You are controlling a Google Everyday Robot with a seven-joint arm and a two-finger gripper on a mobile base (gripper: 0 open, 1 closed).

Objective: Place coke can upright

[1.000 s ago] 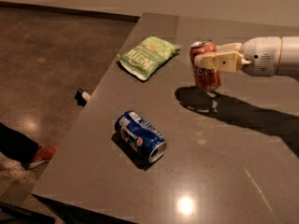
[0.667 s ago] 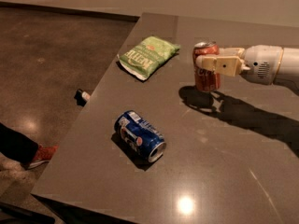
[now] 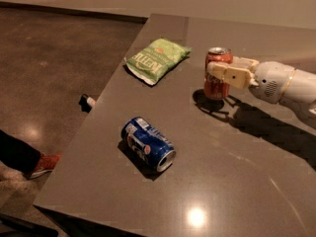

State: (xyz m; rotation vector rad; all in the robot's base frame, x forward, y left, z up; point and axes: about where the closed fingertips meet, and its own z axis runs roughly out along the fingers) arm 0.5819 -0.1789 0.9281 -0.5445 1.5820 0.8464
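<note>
The coke can (image 3: 217,85), red-orange with a silver top, is held upright just above the grey table (image 3: 237,172), towards its far right. Its base is still a little above its own shadow on the tabletop. My gripper (image 3: 223,74) reaches in from the right, and its tan fingers (image 3: 230,75) clasp the can's middle, the near one crossing the can's front. The white arm (image 3: 284,85) runs off the right edge.
A blue can (image 3: 148,144) lies on its side near the table's front left. A green chip bag (image 3: 157,59) lies at the back left. The table's left edge drops to a dark floor, where a small object (image 3: 87,101) lies and a person's foot in a red shoe (image 3: 44,164) rests.
The gripper has carried the coke can slightly right and down, so its base is now nearer its shadow on the table. The blue can and chip bag have not moved.
</note>
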